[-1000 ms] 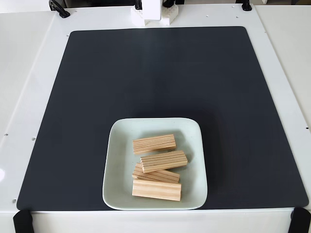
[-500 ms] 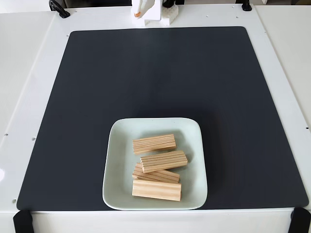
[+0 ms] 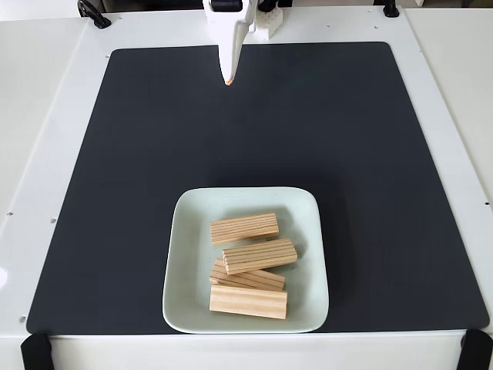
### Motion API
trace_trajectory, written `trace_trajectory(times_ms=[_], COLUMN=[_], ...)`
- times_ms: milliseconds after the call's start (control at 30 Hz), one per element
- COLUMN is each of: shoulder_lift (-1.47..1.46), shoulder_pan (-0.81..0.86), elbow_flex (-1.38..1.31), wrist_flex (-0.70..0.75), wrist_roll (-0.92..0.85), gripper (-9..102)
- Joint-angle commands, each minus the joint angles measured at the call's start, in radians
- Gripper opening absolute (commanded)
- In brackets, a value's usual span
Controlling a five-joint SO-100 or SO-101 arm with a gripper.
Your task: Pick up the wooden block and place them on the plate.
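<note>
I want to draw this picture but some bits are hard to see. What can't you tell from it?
- The tool, fixed view: the top edge cuts off the arm, and the tool looks like one white spike, so open or shut is unclear.
- The third wooden block on the plate: partly covered by the blocks beside it.
- Black straps at the bottom corners: cut off by the edge.

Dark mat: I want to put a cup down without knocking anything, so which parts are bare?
The dark mat is bare left and right of the plate, and across the wide stretch between the plate and the gripper at the far edge. The plate itself is crowded: four wooden blocks lie close together, two overlapping.
</note>
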Motion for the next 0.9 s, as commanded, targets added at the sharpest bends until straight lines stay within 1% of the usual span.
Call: trace_trajectory(times_ms=[0, 100, 167, 867], shoulder_lift=[0.012, 0.012, 0.012, 0.005], shoulder_pan=[-0.034, -0.031, -0.025, -0.037], elbow_flex=[-0.048, -0.077, -0.086, -0.095], wrist_flex=[0.147, 0.249, 0.284, 0.284], wrist_roll=[0.008, 0.008, 0.006, -0.006], gripper=[0, 0, 0, -1])
